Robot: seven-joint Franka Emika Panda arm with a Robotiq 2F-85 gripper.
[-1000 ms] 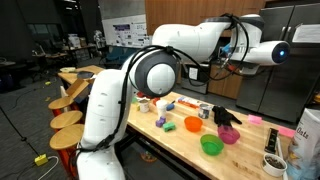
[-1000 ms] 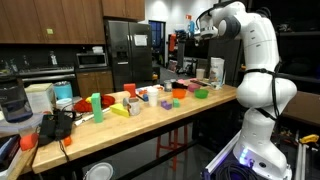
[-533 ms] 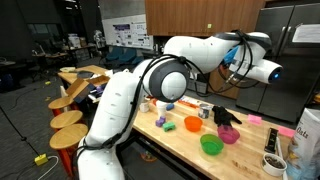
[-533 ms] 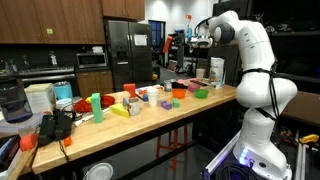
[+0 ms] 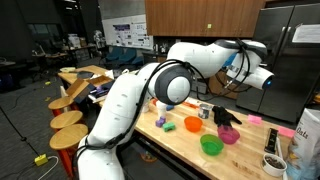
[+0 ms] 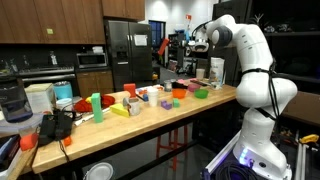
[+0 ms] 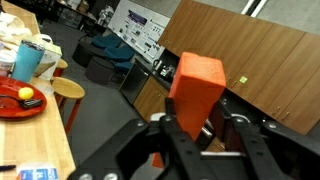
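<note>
One orange block (image 7: 197,88) is clamped between the two fingers of the gripper (image 7: 198,128). In the wrist view its long axis runs across the fingers, and its free end juts out past their tips. The arm holds the gripper high in the air, well above the wooden counter (image 5: 175,138), where a green bowl (image 5: 211,145) and small toys lie below it
</note>
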